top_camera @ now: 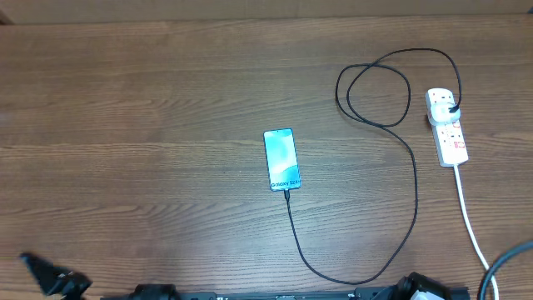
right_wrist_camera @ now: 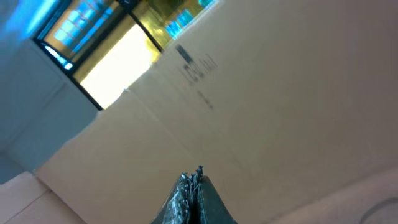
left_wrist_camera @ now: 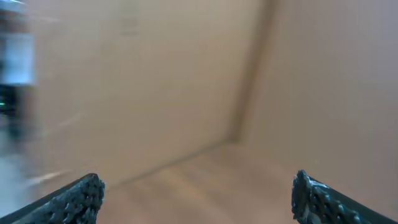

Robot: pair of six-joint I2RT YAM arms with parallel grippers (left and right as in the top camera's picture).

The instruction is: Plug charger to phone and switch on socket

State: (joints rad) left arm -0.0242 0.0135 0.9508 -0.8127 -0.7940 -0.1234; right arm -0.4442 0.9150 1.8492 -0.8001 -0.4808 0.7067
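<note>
Your socket [top_camera: 447, 127] sits far right, long axis pointing away from you, so the pinched-closed right claw [right_wrist_camera: 194, 177] is nearer; left claw [left_wrist_camera: 198, 180] gapes wide.

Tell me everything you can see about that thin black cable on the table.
The cable is thin, black and limp, lying flat on the wooden table. One end meets the lower edge of the phone. From there it sweeps toward the near edge, bends back up the right side, curls into a loose loop, and ends in a black plug sitting in the white power strip.
</note>
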